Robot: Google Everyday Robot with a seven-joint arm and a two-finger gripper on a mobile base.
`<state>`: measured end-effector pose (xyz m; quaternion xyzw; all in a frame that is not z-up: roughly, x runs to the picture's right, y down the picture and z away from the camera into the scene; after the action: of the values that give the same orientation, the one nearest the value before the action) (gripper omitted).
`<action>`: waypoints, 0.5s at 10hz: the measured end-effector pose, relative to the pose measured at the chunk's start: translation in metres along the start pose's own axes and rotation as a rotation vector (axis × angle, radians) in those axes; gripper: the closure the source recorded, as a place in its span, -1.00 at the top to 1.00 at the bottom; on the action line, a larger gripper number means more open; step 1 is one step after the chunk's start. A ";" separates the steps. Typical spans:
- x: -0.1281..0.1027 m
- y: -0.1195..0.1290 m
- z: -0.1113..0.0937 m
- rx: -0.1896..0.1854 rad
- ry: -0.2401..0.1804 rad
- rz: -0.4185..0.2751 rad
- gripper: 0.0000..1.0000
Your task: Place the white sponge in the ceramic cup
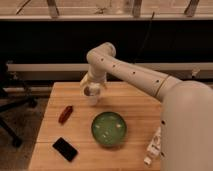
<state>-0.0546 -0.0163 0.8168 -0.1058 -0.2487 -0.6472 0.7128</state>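
Gripper: the gripper (92,90) points down over the far middle of the table, right above the cup; whether it touches the rim or is clear of it cannot be told.
Grip state: cannot tell; from this angle the wrist and the cup's mouth run together.
Ceramic cup: a small white ceramic cup (93,99) stands upright on the table, under the gripper and behind the green bowl.
White sponge: the white sponge cannot be made out on its own; the pale shapes at the gripper and the cup's mouth cannot be told apart.
Arm: the white arm (131,73) reaches from the robot's body at the right, rises to a bent joint above the cup and drops down to the gripper.
Robot body: a large rounded white body (189,125) fills the lower right corner and overlaps the table's right edge.
Table: a light wooden table (137,107) with plank seams, seen from above.
Green bowl: a round green bowl (94,129) sits near the middle of the table, nearer the camera than the cup and apart from it, with a few pale specks inside.
Red object: a small long red object (65,114) lies at an angle on the left side of the table, left of the bowl and well apart from the cup.
Black phone: a flat black phone (65,149) lies at the near left corner, in front of the red object.
White item: a small white item (153,146) sits at the table's near right edge, right against the robot's body; what it is cannot be told.
Surroundings: a dark office chair (9,100) stands on the floor to the left of the table, and a pale rail (45,67) runs along the dark wall behind.
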 end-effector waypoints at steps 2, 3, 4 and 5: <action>0.012 0.009 -0.011 0.016 0.033 0.028 0.60; 0.018 0.014 -0.020 0.028 0.050 0.046 0.60; 0.020 0.017 -0.025 0.022 0.044 0.040 0.60; 0.017 0.015 -0.024 0.018 0.036 0.031 0.60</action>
<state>-0.0341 -0.0404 0.8073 -0.0917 -0.2400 -0.6358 0.7279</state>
